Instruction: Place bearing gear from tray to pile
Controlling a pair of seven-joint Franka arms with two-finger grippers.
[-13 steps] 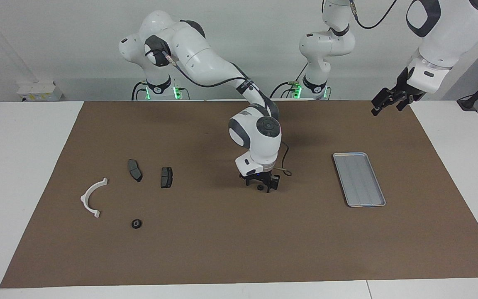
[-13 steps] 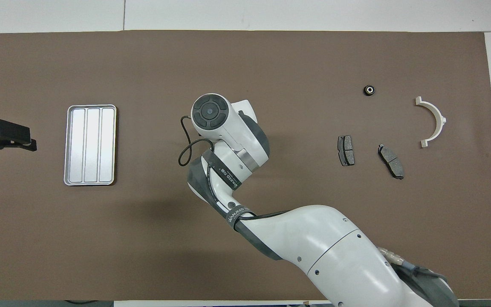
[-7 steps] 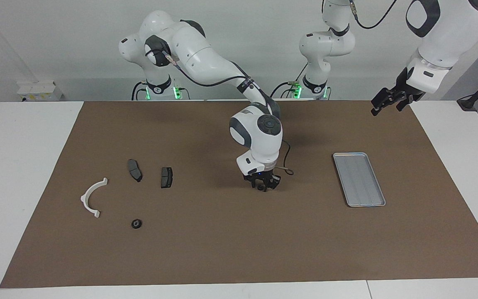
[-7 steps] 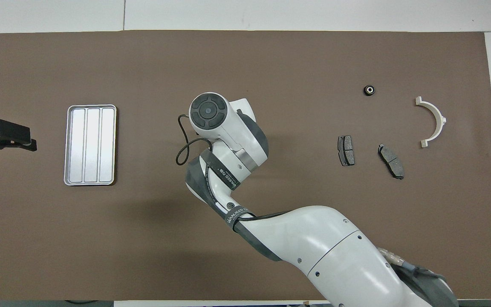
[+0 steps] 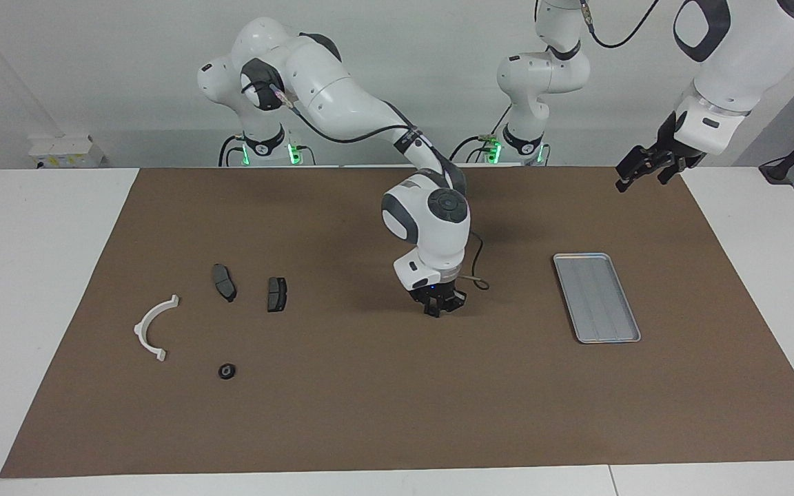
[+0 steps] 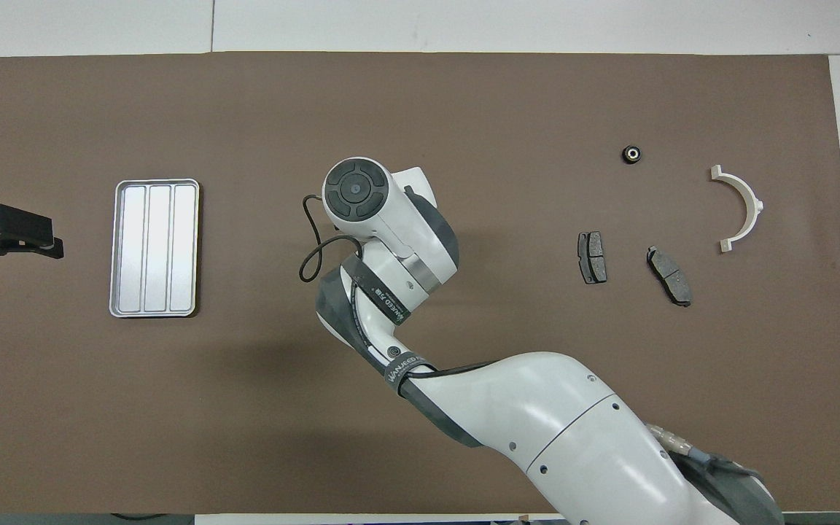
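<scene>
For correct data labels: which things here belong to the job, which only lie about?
Job: flat silver metal tray; small black round bearing gear; white semicircular plastic bracket; two dark grey brake pads; right gripper, low at centre.
Idle: brown table mat; waiting left gripper over its end.

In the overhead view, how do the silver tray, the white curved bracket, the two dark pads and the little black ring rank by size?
Largest to smallest as they look in that view:
1. tray
2. white bracket
3. the two brake pads, which look alike, so I won't rank them
4. small black ring
</scene>
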